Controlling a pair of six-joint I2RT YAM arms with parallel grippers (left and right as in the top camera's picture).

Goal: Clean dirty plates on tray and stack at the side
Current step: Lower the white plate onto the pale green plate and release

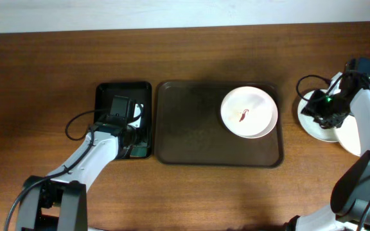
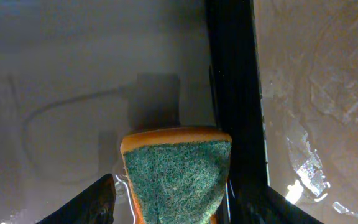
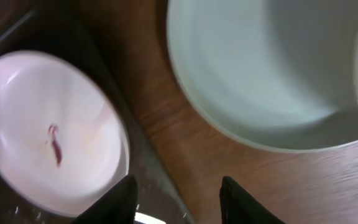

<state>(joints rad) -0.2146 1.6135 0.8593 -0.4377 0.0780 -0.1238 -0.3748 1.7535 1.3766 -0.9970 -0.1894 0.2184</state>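
Note:
One white plate [image 1: 249, 112] with a dark-red smear lies at the right end of the dark-brown tray [image 1: 191, 128]. It also shows in the right wrist view [image 3: 48, 143]. A pale mint plate [image 1: 311, 125] and a white plate [image 1: 351, 142] sit on the table right of the tray. The mint plate [image 3: 272, 68] fills the top of the right wrist view. My right gripper [image 3: 179, 199] is open and empty, above the table between the tray's right rim and the mint plate. My left gripper [image 2: 173, 205] is part open around a green-and-orange sponge [image 2: 176, 177] over the small black tray [image 1: 124, 96].
The black tray's rim [image 2: 232, 93] runs between the sponge and the brown tray's wet floor [image 2: 316, 93]. Cables trail from both arms. The table's far edge meets a white wall at the top of the overhead view.

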